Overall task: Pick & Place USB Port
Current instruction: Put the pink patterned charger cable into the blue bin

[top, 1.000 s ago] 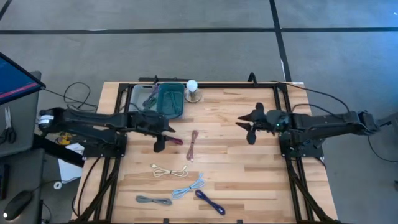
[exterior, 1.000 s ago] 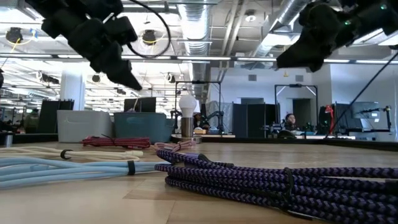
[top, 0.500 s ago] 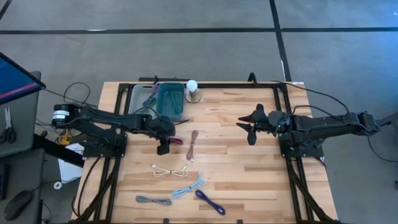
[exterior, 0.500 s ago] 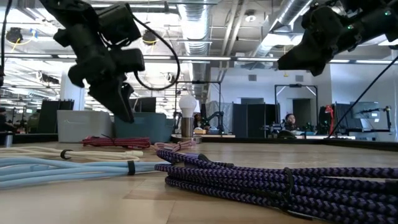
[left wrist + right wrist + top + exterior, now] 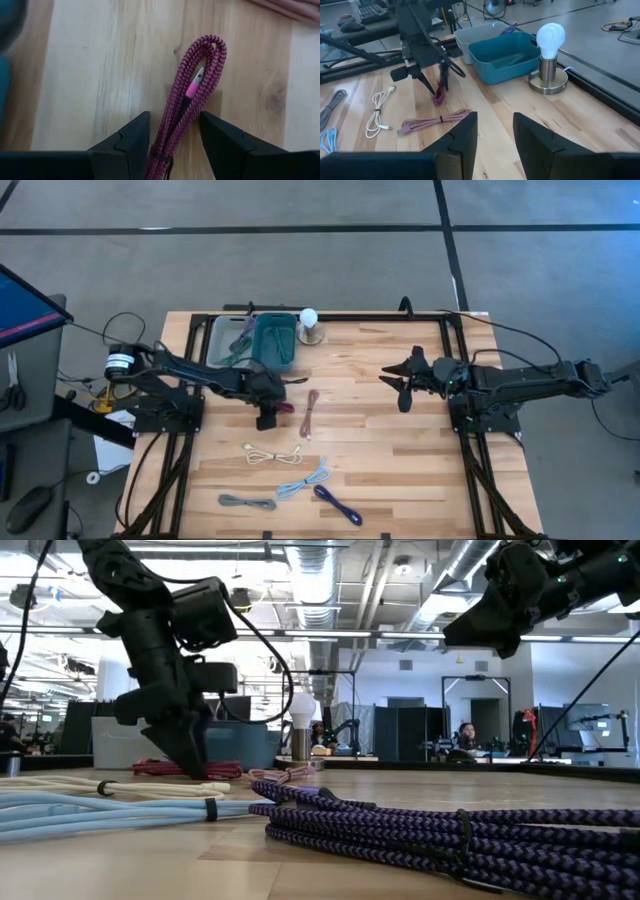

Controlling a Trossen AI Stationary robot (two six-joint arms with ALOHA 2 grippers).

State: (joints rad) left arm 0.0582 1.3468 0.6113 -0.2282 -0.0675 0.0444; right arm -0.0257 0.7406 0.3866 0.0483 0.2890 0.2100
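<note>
A: Starting at the left, what sits on the tabletop (image 5: 400, 450)?

B: At the far edge a clear bin (image 5: 226, 338) stands touching a teal bin (image 5: 275, 341), and a white bulb on a metal base (image 5: 311, 326) is just beside the teal one. In front of the bins the left claw (image 5: 265, 418) is down at the wood, tilted a little off straight down.

A: Does it have hold of anything?

B: Its fingers (image 5: 127, 145) stand spread apart, one on each side of the magenta braided USB cable (image 5: 192, 107). The folded loop lies flat between them with its plug showing. I cannot tell if either finger touches the braid; nothing is lifted.

A: And beside that?

B: A pink cable (image 5: 311, 412) lies just to the right of the magenta one. Nearer the front edge are a white cable (image 5: 272, 455), a grey cable (image 5: 246, 502), a light blue cable (image 5: 303, 480) and a dark purple cable (image 5: 338, 505).

A: The right side?

B: The right claw (image 5: 398, 386) hangs above bare wood, well apart from the cables, fingers (image 5: 457, 140) parted with nothing between them.
</note>
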